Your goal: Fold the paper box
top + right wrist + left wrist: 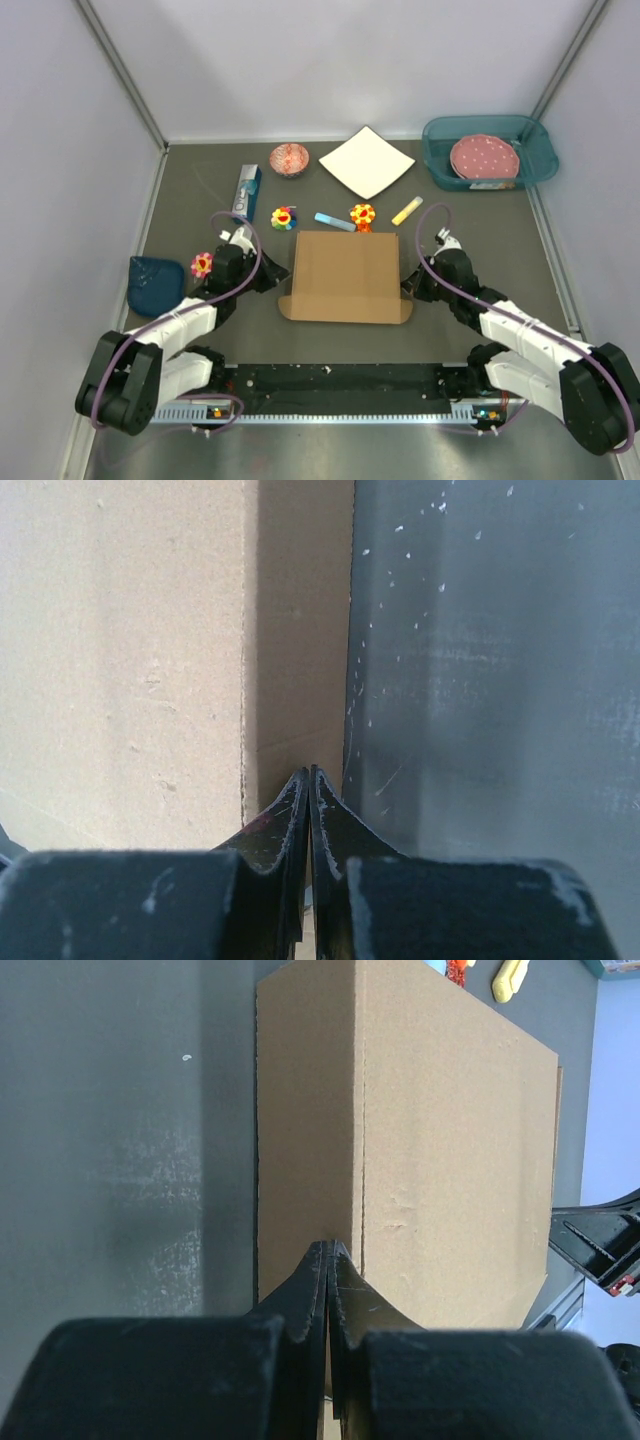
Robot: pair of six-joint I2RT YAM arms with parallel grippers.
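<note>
Looking down from the top external camera, the paper box (345, 275) lies in the middle of the dark table (480, 230), its broad brown panel facing up and small flaps showing at its two near corners. The left gripper (272, 278) sits at the box's left edge and the right gripper (410, 285) at its right edge, so the arms bracket it from both sides. A white paper sheet (367, 160) and a teal tub (535, 165) sit well apart at the far side and play no part. On the left wrist camera, the left gripper (330, 1252) is clenched, its fingertips pressed together right at the crease where the box's (450, 1160) narrow side strip meets the wide top panel. A thin brown sliver seems to show low between the fingers, but whether a flap edge is really pinched I cannot tell. On the right wrist camera, the right gripper (308, 775) is likewise clenched tight, its tips against the shaded side strip of the box (120, 660), just beside the bare table (500, 680); again any hold on the cardboard is unclear. The step in hand looks like working the two side walls along their creases. The next move probably calls for both arms to act evenly and together, bending each side along its score line without dragging or skewing the light sheet.
</note>
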